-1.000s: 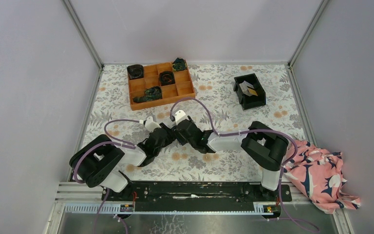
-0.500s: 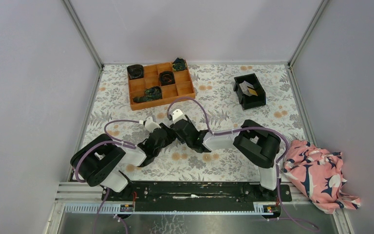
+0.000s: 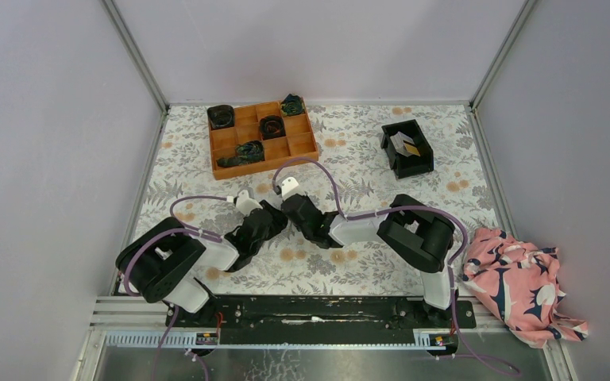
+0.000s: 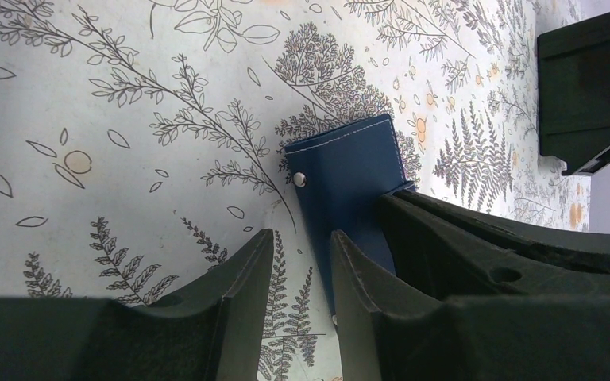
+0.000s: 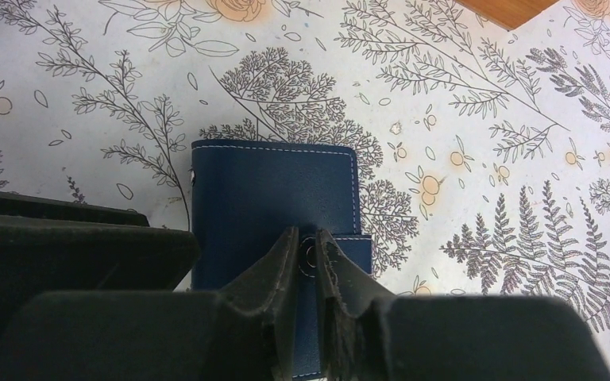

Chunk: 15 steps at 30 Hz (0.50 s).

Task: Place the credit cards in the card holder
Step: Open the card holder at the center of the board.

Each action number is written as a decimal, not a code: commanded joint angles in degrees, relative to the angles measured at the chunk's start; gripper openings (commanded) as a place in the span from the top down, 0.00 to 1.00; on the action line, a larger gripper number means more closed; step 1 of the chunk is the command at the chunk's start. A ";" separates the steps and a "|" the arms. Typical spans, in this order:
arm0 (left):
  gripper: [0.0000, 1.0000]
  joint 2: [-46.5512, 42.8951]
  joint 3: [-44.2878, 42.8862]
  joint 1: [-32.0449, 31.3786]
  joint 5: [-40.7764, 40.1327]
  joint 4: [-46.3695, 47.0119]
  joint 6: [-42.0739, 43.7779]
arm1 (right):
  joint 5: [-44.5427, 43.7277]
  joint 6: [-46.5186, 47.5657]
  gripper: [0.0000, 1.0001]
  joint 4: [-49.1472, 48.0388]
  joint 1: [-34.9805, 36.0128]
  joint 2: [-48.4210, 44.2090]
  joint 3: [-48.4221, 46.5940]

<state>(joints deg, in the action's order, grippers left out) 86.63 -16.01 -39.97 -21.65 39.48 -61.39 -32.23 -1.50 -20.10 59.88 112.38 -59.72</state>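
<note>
The wallet is lying flat and folded on the flowered tablecloth at mid-table, between the two arms. The right gripper is bearing down on it with its fingers nearly pressed together. It seems to be pinching the snap tab, which is pointing toward the left gripper. The left gripper is sitting at the wallet's side edge with its fingers spread, and I cannot tell whether it is touching. The cards are waiting in the black bin at the far right, well apart from the wallet and on the right arm's side. Opening the tab looks like the step in hand.
</note>
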 commanded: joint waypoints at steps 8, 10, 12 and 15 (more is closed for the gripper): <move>0.59 3.84 0.87 0.30 0.12 -3.87 -0.28 | -0.76 -1.92 0.98 3.42 -1.55 -0.49 0.84; 0.59 4.63 0.52 0.36 0.49 -3.74 -0.46 | -0.49 -2.14 0.99 3.84 -1.76 -0.75 0.84; 0.59 5.02 0.22 0.41 0.85 -3.29 -0.65 | -0.19 -2.29 1.00 4.00 -1.90 -0.97 1.04; 0.56 4.76 -1.00 0.42 1.06 -3.96 -0.24 | 0.27 -2.98 1.00 4.01 -2.12 -1.43 1.45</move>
<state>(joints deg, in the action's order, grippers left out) 89.34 -16.73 -39.81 -21.58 42.48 -62.59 -32.27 -2.92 -20.01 58.83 112.29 -59.70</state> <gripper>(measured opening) 0.421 0.019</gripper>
